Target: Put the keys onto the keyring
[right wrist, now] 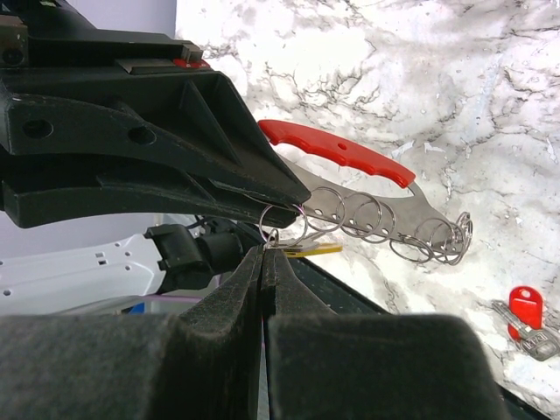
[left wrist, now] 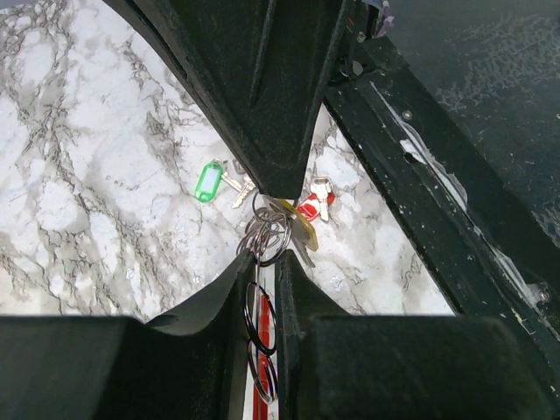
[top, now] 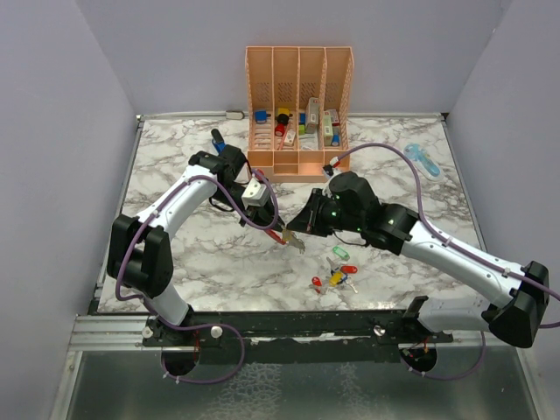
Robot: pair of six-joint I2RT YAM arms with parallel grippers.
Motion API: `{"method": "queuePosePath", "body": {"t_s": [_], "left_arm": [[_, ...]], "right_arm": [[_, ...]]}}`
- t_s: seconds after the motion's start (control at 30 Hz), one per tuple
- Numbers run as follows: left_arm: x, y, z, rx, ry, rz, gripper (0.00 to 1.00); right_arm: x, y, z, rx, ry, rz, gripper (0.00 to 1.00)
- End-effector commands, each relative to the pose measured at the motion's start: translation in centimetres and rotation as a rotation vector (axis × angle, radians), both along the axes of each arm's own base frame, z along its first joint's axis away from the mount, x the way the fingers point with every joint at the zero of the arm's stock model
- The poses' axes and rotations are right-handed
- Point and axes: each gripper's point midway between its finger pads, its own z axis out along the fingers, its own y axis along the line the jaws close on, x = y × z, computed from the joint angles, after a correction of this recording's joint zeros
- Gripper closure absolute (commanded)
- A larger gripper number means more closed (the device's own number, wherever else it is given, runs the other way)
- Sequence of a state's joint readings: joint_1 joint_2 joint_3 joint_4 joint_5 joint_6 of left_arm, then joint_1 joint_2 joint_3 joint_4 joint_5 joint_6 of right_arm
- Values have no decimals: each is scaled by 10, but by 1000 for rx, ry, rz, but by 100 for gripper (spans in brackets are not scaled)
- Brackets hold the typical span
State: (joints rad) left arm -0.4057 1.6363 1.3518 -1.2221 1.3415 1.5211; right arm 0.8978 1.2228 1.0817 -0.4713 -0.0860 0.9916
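1. White marble-pattern tabletop (top: 201, 262), grey walls.
2. Loose coloured-head metal keys (top: 337, 278) lie near-right of oval red-and-silver keyring (right wrist: 350, 150).
3. Keyring clamped in left gripper (left wrist: 262, 262); long axis crosswise to right gripper (right wrist: 265, 249).
4. Jaws of right gripper pinched together on yellow-headed key (right wrist: 311, 250) ring, at keyring's silver side.

One keyring (right wrist: 337, 150); two arms (top: 179, 201) (top: 455, 254); one organiser (top: 299, 50)

Peach organiser (top: 299, 66), pale blue tool (top: 423, 160), marble table (top: 188, 267)
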Motion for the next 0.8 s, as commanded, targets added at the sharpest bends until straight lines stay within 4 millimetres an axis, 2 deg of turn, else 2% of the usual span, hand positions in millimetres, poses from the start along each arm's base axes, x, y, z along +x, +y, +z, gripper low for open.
{"method": "queuePosePath", "body": {"t_s": [0.0, 0.77], "left_arm": [[-3, -3, 32, -97, -47, -5, 100], [-2, -3, 32, -105, -35, -1, 100]], "right_arm": [[1, 5, 11, 54, -29, -10, 99], [5, 13, 13, 114, -11, -46, 99]]}}
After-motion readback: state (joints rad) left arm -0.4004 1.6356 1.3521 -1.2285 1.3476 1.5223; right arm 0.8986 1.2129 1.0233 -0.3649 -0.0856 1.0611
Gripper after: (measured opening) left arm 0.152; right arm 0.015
